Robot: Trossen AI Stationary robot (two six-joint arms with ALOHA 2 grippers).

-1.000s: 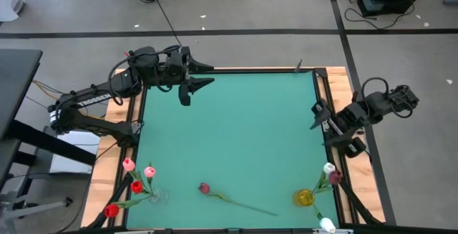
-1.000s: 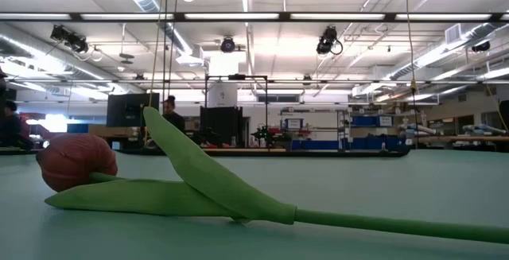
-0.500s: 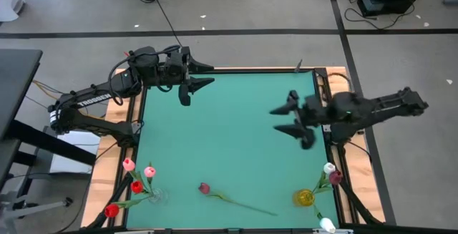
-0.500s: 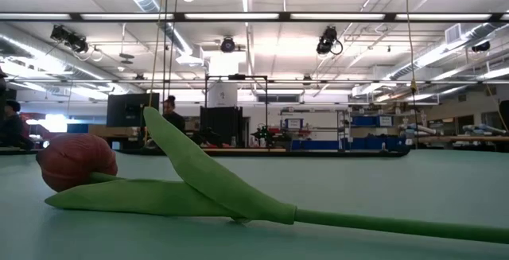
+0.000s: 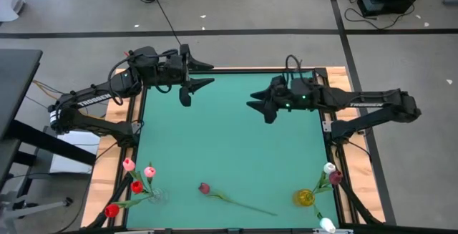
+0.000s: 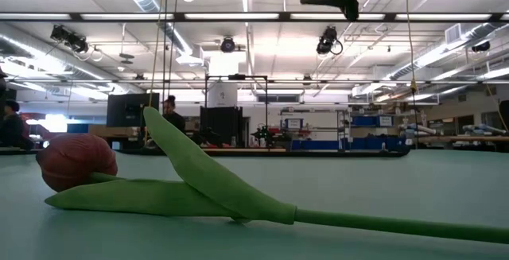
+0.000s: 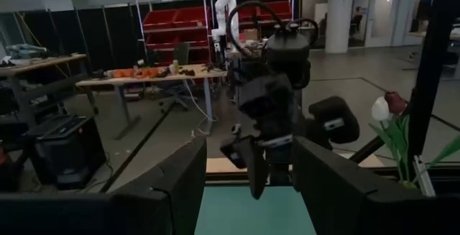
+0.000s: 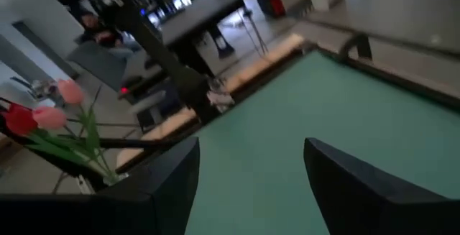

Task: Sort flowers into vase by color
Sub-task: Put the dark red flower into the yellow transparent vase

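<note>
Tulip (image 5: 205, 188) near table's (image 5: 229, 134) front edge

Counts, high view:

- Green-topped table (image 5: 229, 141): one.
- Dark robot arms: two, left arm (image 5: 93, 101) and right arm (image 5: 365, 105).
- Clear glass vase (image 5: 159, 195), near left corner: one, holding four artificial tulips: two pink, two red.
- Yellow vase (image 5: 304, 197), near right corner: one, holding about three tulips: two white, one maroon.
- Loose dark-pink tulip with long green stem (image 5: 205, 188), lying by near edge: one.
</note>
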